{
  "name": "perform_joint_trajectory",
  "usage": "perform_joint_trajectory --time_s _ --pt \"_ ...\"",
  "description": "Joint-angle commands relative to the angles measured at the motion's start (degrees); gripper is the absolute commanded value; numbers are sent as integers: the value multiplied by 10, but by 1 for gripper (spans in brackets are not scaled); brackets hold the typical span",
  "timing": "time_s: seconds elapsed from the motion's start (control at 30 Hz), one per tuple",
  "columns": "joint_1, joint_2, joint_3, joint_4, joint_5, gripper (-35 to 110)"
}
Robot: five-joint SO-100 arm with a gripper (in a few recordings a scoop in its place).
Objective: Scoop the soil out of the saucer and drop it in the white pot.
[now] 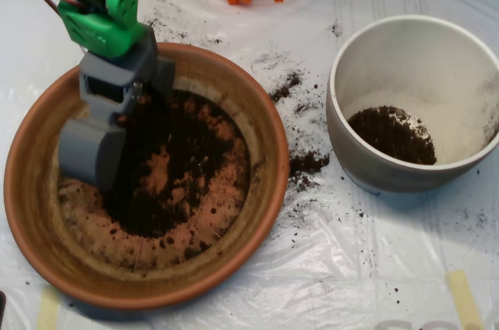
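Soil (168, 162) in the saucer (265, 135) looks loose, crumbly and light, best dug mid-patch; the hand is open, can't tell if it's loaded.

A fixed overhead camera looks down at close range on the saucer (265, 182), white pot (343, 139) and plastic-covered table (390, 267).

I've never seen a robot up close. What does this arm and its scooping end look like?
The arm is built of bright green plastic blocks with an orange part at the top, plus red and black cables looping beside it. Its scoop is plain grey: a boxy mount above a rounded, shell-like bucket.
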Motion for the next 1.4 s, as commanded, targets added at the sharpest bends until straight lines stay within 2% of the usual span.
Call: perform_joint_trajectory --time_s 0.0,0.3,0.4,0.57,0.97,1.07,1.37 --pt "9 -9 -23 -9 -16 55" --pt "-2 -74 -82 -24 -28 54" --pt "4 -92 -97 -25 -25 48" --pt "11 -100 -99 -41 -23 29" --pt "5 -57 -88 -53 -12 9" --pt "-1 -29 -74 -57 -6 0" --pt "-47 55 -77 -8 -1 0"
